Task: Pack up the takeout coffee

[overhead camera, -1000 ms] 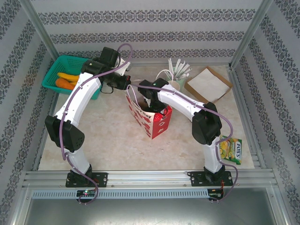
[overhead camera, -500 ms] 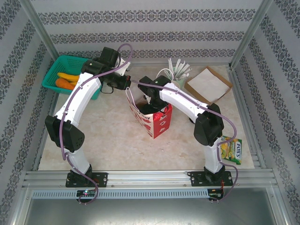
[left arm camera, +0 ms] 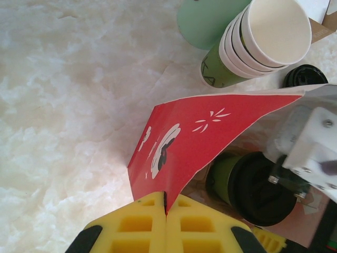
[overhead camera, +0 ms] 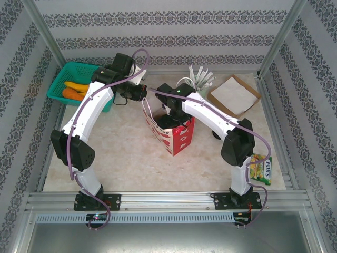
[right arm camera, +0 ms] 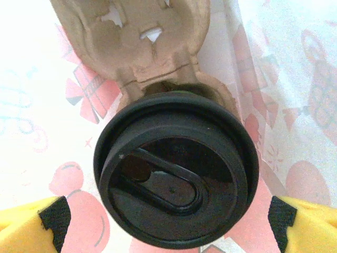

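Note:
A red paper bag (overhead camera: pixel 179 138) stands mid-table, its mouth held wide. My left gripper (left arm camera: pixel 166 203) is shut on the bag's (left arm camera: pixel 195 132) top edge; from above it (overhead camera: pixel 146 94) sits at the bag's far-left corner. The takeout coffee (right arm camera: pixel 176 176), a green cup under a black lid, stands inside the bag in a brown cardboard carrier (right arm camera: pixel 142 42). It (left arm camera: pixel 253 184) also appears past the red wall. My right gripper (right arm camera: pixel 168 219) hangs open just above the lid, its yellow fingers (right arm camera: pixel 31 226) wide on either side, touching nothing.
A nested stack of green cups (left arm camera: pixel 253 42) and a loose black lid (left arm camera: pixel 305 76) stand to the right of the bag. A green basket of fruit (overhead camera: pixel 73 79) is at the back left, a flat cardboard box (overhead camera: pixel 234 95) at the back right, and a snack packet (overhead camera: pixel 260 167) at the right edge.
My right gripper's jaws have spread wide and its wrist has risen over the bag's mouth, leaving the cup in the bag. The left arm has stayed still.

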